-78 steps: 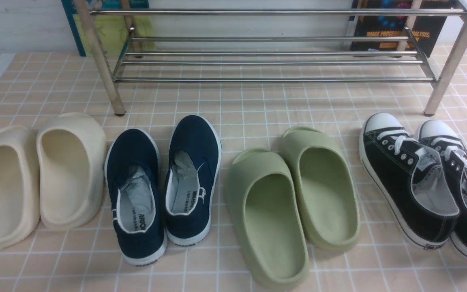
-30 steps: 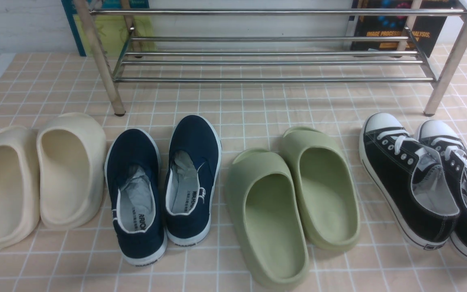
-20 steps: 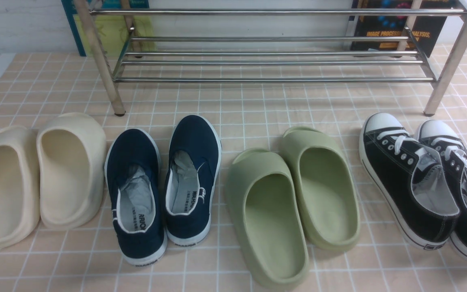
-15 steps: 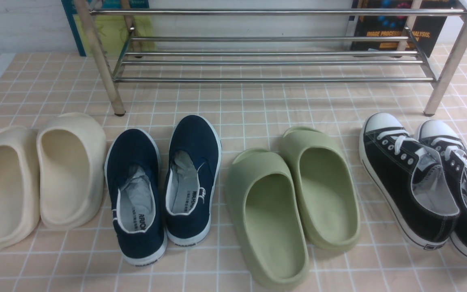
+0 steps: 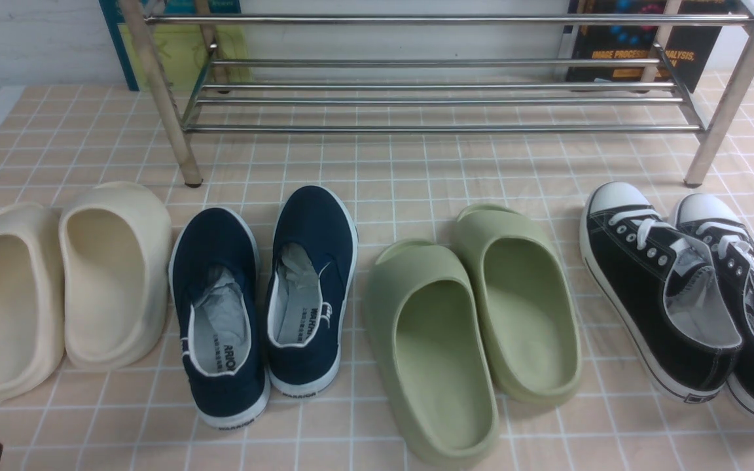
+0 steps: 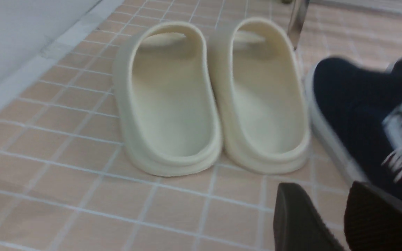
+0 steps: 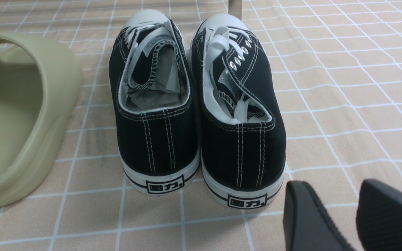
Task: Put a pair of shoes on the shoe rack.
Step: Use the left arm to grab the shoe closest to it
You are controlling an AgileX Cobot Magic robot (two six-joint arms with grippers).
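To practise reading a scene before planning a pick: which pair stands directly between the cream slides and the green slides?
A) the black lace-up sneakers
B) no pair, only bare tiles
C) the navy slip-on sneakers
C: in the front view the navy slip-on sneakers have the cream slides on their left and the green slides on their right.

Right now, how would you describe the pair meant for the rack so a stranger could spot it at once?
In front of the chrome rack, four pairs stand in a row on the tiles. The navy pair is second from the left, between cream slides and green slides. Only it is dark blue, laceless canvas with white soles; the black sneakers have laces.
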